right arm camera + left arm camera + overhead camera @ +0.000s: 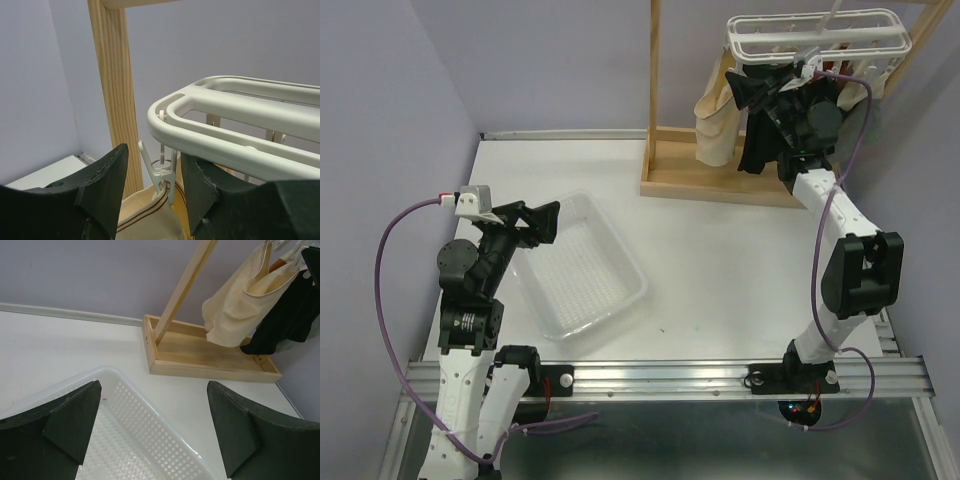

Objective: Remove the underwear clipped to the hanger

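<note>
still clipped: right gripper at a corner peg

a white table (720, 270) fills the floor of the scene, boxed in by plain lilac walls (550, 60) at the back and left. a clear perforated basket (620, 248) sits left of centre. at the far edge stands a wooden stand (655, 100), its upright rising from a shallow wooden base (200, 355).

the white hanger (790, 40) hangs high at the stand's right. cream underwear (718, 125) dangles from its left end, with black underwear (760, 150) just beside it. both are off the table.

the left gripper (542, 222) hovers over the basket's far-left corner, jaws spread wide and holding nothing.

the right gripper (155, 170) is raised to the hanger's corner. its jaws are partly spread with a white peg (162, 175) between them, and a sliver of gap shows on the peg's left side.

only the right wrist view shows that peg biting a cream, brown-striped edge. the left wrist and top views show the garments' lower hems hanging above the base. the top view alone shows both arms at once.
</note>
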`<state>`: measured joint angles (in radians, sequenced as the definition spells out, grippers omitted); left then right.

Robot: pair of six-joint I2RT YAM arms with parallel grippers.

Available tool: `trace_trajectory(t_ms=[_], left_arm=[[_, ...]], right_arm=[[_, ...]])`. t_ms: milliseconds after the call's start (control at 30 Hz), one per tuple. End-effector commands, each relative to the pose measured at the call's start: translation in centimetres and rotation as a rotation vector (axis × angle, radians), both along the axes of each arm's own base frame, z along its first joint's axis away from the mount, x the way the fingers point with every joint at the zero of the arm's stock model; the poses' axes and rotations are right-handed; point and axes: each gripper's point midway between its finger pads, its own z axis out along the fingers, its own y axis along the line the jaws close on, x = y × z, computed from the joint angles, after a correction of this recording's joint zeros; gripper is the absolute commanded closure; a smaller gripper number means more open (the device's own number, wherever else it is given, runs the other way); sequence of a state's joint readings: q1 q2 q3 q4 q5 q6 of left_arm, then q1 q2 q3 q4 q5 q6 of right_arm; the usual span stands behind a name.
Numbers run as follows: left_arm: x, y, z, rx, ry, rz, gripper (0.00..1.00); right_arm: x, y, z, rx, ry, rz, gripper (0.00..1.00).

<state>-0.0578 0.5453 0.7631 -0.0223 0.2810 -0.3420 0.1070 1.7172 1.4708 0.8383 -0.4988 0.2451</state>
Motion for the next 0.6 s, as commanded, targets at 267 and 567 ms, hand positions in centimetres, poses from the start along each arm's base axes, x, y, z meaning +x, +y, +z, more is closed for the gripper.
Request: trace_trajectory(t_ms=[267,567], left_arm=[[-0.8,-0.3,3.3,-0.022,-0.101,-0.019,0.01],[-0.7,-0.4,3.5,-0.031,-0.101,-0.022,0.01]], right_arm=[[-0.5,1.3,4.8,0.046,-0.129,-0.002,0.52],[0.2,1.7,4.6,0.051,-0.124,-0.002,0.76]])
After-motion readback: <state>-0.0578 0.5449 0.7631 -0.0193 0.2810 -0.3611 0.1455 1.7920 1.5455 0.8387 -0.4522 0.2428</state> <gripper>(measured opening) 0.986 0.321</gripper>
